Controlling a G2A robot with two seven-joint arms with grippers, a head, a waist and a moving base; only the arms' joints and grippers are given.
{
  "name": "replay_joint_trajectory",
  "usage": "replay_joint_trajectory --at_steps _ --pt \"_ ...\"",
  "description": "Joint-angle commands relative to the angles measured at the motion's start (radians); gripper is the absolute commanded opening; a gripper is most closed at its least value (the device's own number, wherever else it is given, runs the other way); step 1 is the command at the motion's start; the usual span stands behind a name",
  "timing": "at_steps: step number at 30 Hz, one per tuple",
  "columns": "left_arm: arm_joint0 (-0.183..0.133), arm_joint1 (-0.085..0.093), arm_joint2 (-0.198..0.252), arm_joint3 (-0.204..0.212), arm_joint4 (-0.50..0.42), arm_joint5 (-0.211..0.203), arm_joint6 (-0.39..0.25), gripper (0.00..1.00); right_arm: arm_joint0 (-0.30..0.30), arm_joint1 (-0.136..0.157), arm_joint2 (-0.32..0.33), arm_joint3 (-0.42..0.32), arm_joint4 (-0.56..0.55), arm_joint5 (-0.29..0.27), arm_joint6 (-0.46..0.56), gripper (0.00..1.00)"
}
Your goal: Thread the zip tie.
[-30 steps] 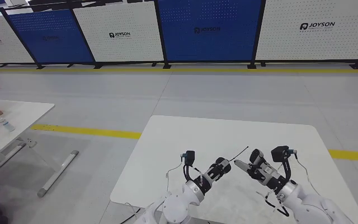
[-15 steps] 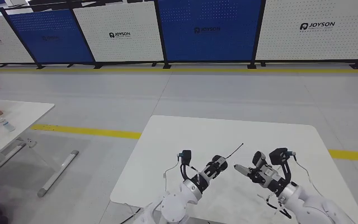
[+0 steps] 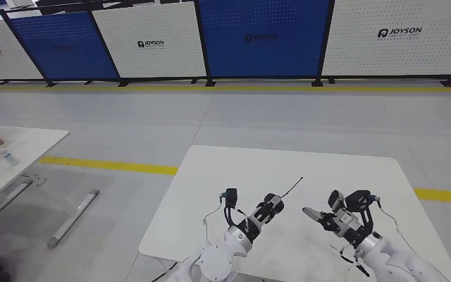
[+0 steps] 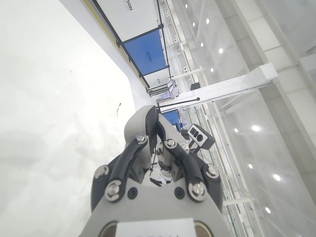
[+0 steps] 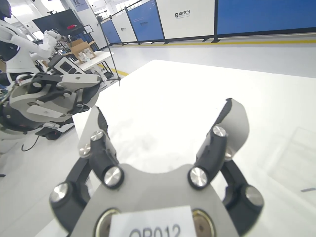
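Left hand (image 3: 275,204) tight around the black zip tie (image 3: 292,187); right hand (image 5: 164,107) wide, empty.

Blue and white partitions (image 3: 261,39) line a grey floor (image 3: 211,113) striped with yellow tape (image 3: 106,165), far beyond the left gripper (image 3: 277,203); a white side table (image 3: 32,144) stands to its left.

Brightly lit from ceiling lamps (image 4: 255,128), glaring off the white worktop (image 4: 49,87), soft-shadowed, bent at wrist-view edges.
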Motion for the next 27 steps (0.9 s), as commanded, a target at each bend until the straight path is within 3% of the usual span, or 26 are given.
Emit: replay_joint_trajectory --at_steps 1,8,15,18,20,21,27 --pt "0.001 0.0 0.004 -0.002 -0.003 -0.01 -0.011 0.0 0.012 -0.004 -0.015 0.021 -0.021 -0.005 0.001 1.0" --pt "0.016 0.009 0.002 -0.013 0.032 -0.033 -0.067 0.0 0.082 -0.02 -0.122 0.097 -0.116 -0.005 -0.018 1.0" --pt "0.013 0.01 0.007 -0.01 0.046 -0.031 -0.068 0.0 0.084 -0.022 -0.125 0.101 -0.117 -0.003 -0.024 1.0" --pt "0.011 0.01 0.01 -0.008 0.045 -0.039 -0.067 0.0 0.071 -0.027 -0.126 0.091 -0.06 -0.005 -0.053 1.0" --pt "0.01 0.009 0.015 -0.004 0.049 -0.052 -0.066 0.0 0.073 -0.027 -0.131 0.089 -0.006 -0.005 -0.053 0.53" --pt "0.009 0.01 0.017 -0.004 0.052 -0.057 -0.067 0.0 0.076 -0.026 -0.132 0.091 0.001 -0.005 -0.05 0.47" --pt "0.006 0.01 0.03 -0.001 0.089 -0.072 -0.047 0.0 0.097 -0.027 -0.157 0.118 0.029 -0.005 -0.063 0.35"
